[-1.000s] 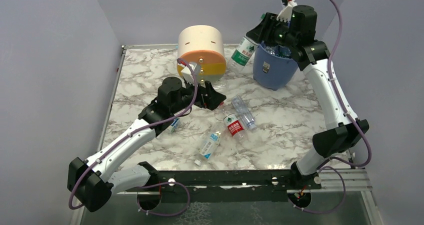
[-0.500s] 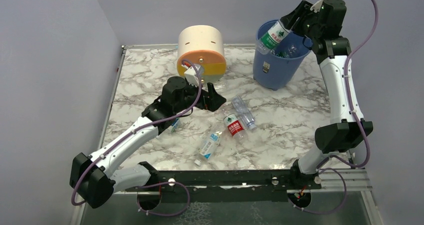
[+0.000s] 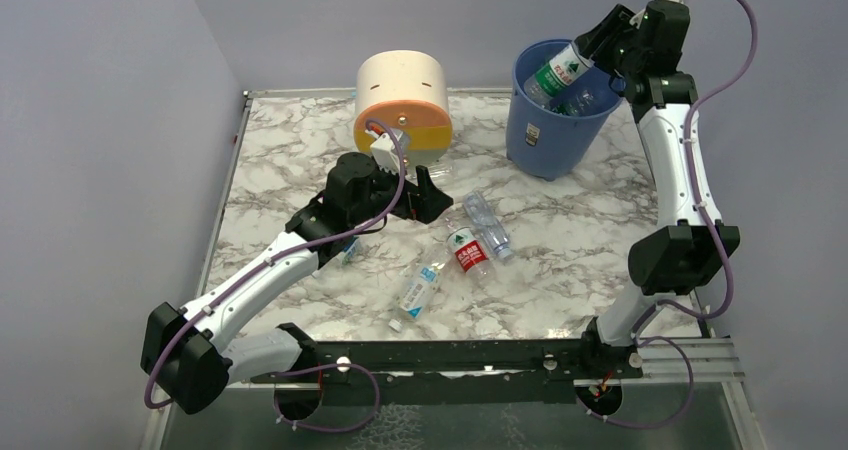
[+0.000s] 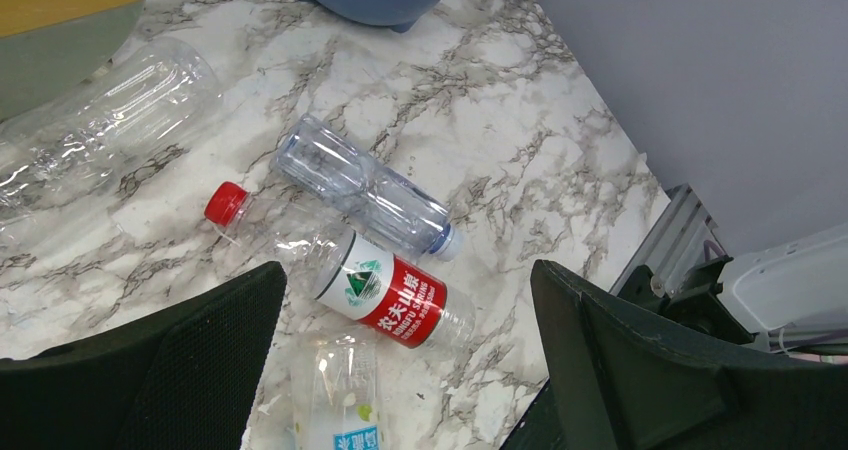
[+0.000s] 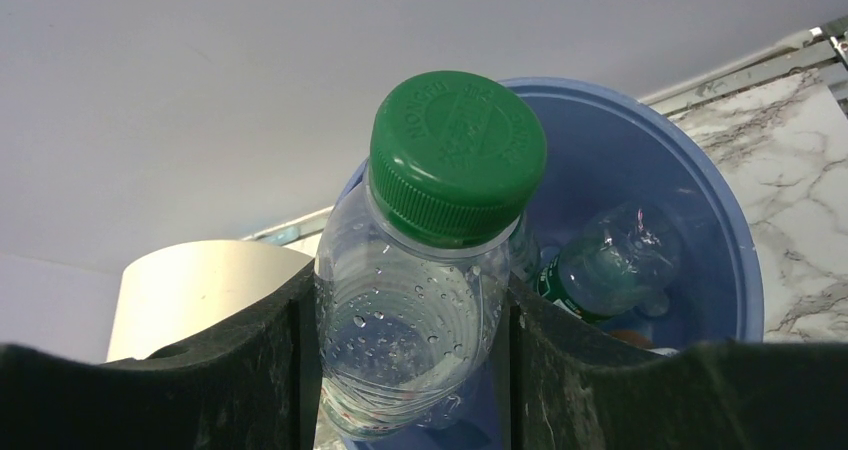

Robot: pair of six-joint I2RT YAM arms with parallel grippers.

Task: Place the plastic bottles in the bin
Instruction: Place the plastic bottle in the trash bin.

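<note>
Left gripper (image 3: 432, 192): jaws spread wide with nothing between them, well above the marble table (image 3: 570, 270), just in front of the drawer unit.
Drawer unit (image 3: 403, 90): round, cream above and orange below, standing at the back of the table, left of the bin.
Unlabelled bottle (image 4: 100, 110): clear, lying on its side against the foot of the drawer unit.
Blue-and-white bottle (image 3: 418, 292): lying on the table, the nearest of the loose cluster to the arm bases.
Red-label bottle (image 3: 468, 252): red cap, on its side, just right of the blue-and-white one.
Blue-capped bottle (image 3: 487, 225): clear, on its side, touching the red-label bottle on its far side.
Bin (image 3: 545, 140): blue, upright at the back right of the table, with at least one green-label bottle (image 5: 600, 270) already lying inside.
Green-capped bottle (image 5: 440, 270): clear, with a green label and droplets inside, tilted cap-up over the bin's open mouth.
Right gripper (image 3: 592, 52): raised above the bin's rim, both fingers pressed against the green-capped bottle's body.
</note>
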